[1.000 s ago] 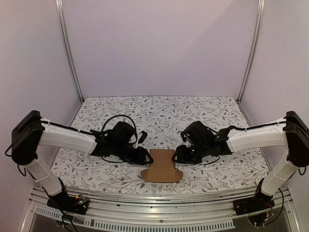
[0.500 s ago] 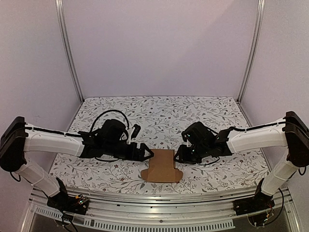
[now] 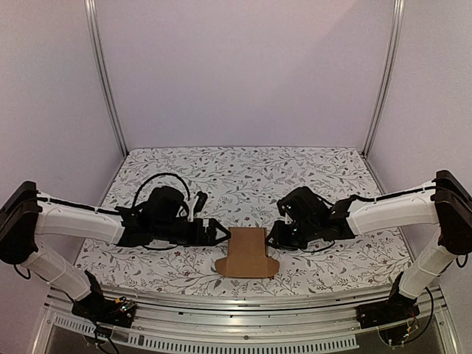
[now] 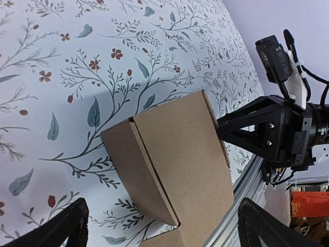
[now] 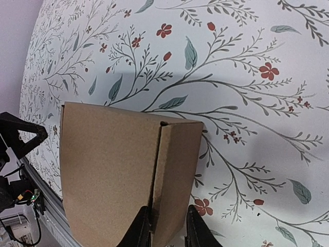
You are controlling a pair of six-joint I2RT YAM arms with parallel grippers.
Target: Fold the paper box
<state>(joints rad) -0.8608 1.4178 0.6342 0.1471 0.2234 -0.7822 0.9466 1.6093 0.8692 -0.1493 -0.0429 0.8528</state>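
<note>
Pinching the paper box's right wall between nearly closed jaws, the right gripper steadies the half-folded carton near the floral table's front edge. The left gripper hovers wide open and empty just beside it, seemingly next to grasp the opposite wall.

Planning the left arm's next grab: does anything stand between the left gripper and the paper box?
Nothing visible does. The left gripper is open just left of the paper box, with only bare tablecloth between them. The right gripper pinches the box's opposite wall, out of the way.
</note>
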